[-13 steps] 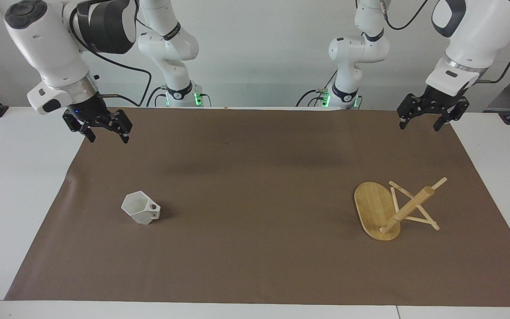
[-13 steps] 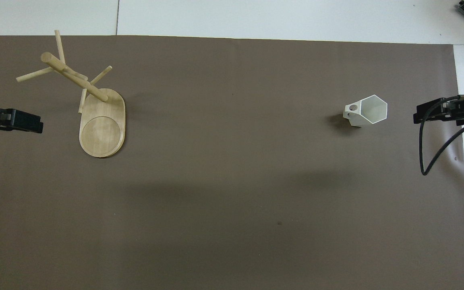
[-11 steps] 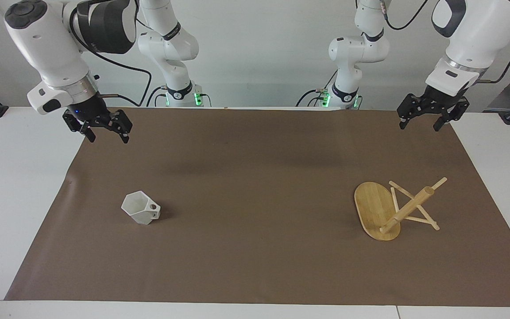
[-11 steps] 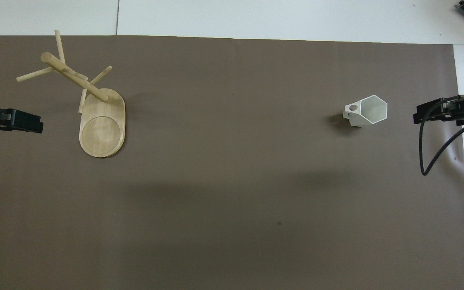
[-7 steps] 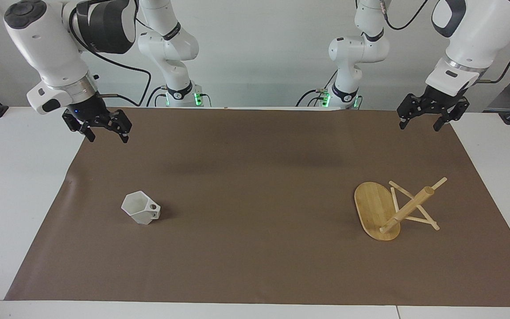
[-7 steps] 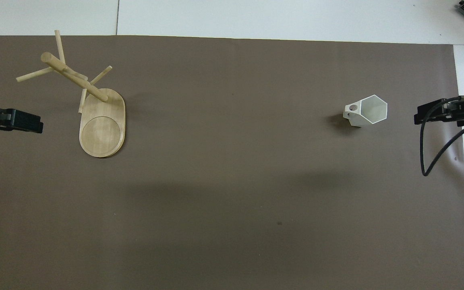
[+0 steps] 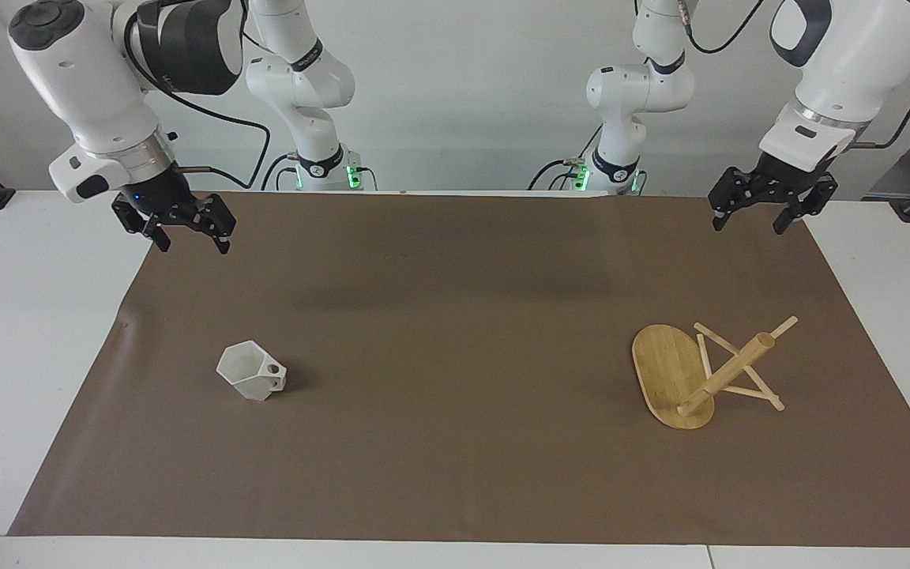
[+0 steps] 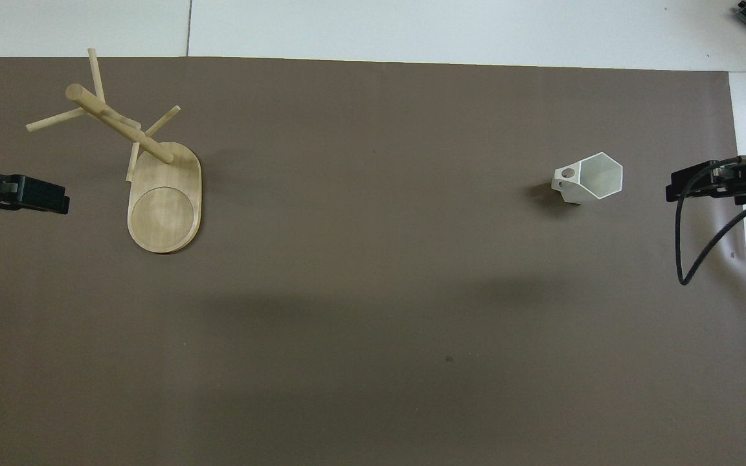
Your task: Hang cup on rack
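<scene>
The white faceted cup (image 7: 251, 371) stands on the brown mat toward the right arm's end, opening up, its pierced handle facing the table's middle; it also shows in the overhead view (image 8: 590, 178). The bamboo rack (image 7: 704, 371) stands upright on its oval base toward the left arm's end, also in the overhead view (image 8: 153, 175). My right gripper (image 7: 193, 246) hangs open and empty over the mat's edge, apart from the cup, as the overhead view (image 8: 697, 184) shows. My left gripper (image 7: 749, 227) hangs open and empty over the mat's corner near the rack, also in the overhead view (image 8: 36, 196).
The brown mat (image 7: 455, 316) covers most of the white table (image 7: 20, 332). A black cable (image 8: 690, 246) loops down from the right arm over the mat's edge. The two arm bases (image 7: 321, 170) stand at the table's robot end.
My right gripper has not moved. The left gripper, the cup and the rack have not moved.
</scene>
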